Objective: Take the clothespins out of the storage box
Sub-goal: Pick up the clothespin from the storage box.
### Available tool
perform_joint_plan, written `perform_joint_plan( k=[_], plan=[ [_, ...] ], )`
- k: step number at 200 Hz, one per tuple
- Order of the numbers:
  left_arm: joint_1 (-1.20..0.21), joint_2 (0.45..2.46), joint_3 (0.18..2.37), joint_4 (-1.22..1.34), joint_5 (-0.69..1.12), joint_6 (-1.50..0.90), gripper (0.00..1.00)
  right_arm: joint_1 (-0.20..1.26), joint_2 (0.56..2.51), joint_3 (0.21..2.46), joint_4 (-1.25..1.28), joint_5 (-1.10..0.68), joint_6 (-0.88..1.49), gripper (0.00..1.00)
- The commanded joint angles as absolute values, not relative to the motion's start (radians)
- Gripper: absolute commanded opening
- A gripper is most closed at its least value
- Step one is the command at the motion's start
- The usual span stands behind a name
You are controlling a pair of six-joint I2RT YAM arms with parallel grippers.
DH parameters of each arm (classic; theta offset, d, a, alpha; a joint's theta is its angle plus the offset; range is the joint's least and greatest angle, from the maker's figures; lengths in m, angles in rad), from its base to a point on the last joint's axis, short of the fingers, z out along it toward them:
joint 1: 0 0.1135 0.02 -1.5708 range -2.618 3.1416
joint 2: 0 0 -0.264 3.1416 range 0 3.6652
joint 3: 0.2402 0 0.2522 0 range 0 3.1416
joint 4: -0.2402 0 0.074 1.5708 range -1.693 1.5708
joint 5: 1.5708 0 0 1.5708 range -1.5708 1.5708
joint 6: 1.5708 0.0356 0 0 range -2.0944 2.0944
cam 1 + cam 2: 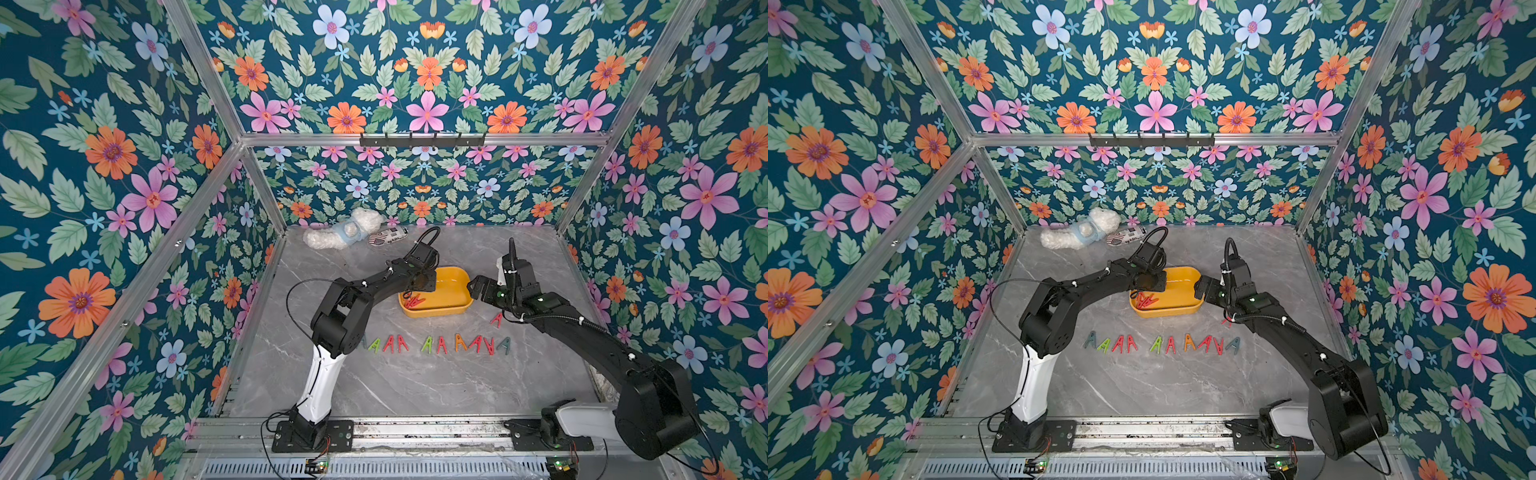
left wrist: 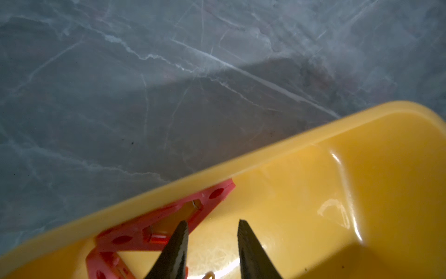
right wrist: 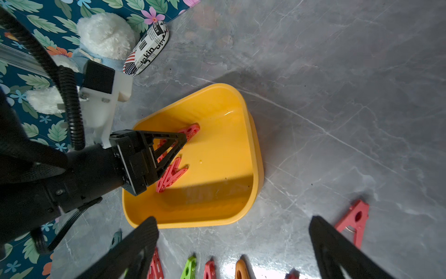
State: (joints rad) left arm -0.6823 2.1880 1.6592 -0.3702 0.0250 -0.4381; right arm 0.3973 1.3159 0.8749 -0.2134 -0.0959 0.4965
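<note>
The yellow storage box (image 1: 453,309) (image 1: 1179,311) sits mid-table. Red clothespins (image 1: 413,302) (image 3: 171,174) lie in a small pile at its left end. My left gripper (image 1: 415,293) (image 2: 212,221) reaches down into that end, tilted over the pile. Its jaws are narrowly open, with bare box floor between the tips and one red clothespin (image 2: 135,238) beside one finger. My right gripper (image 1: 473,291) (image 3: 233,218) hangs wide open and empty just right of the box. A lone red clothespin (image 1: 496,319) (image 3: 353,224) lies on the table near it.
A row of several coloured clothespins (image 1: 434,345) (image 1: 1169,344) lies in front of the box. A white plush toy (image 1: 345,232) and a printed case (image 1: 388,237) rest against the back wall. Floral walls close in three sides.
</note>
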Motion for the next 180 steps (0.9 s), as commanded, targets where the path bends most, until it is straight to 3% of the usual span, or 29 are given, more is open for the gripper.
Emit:
perform_joint_plan(
  k=[1, 108, 180],
  plan=[
    [-0.683, 2.199, 1.666, -0.393, 0.016, -0.398, 0.39, 0.399, 1.312, 0.874, -0.204, -0.089, 0.496, 0.99],
    [-0.710, 2.221, 1.668, -0.398, -0.021, -0.306, 0.37, 0.398, 1.328, 0.885, -0.206, -0.090, 0.498, 0.99],
    [-0.720, 2.261, 1.704, -0.433, -0.075, -0.280, 0.14, 0.397, 1.320, 0.871, -0.207, -0.095, 0.509, 0.99]
  ],
)
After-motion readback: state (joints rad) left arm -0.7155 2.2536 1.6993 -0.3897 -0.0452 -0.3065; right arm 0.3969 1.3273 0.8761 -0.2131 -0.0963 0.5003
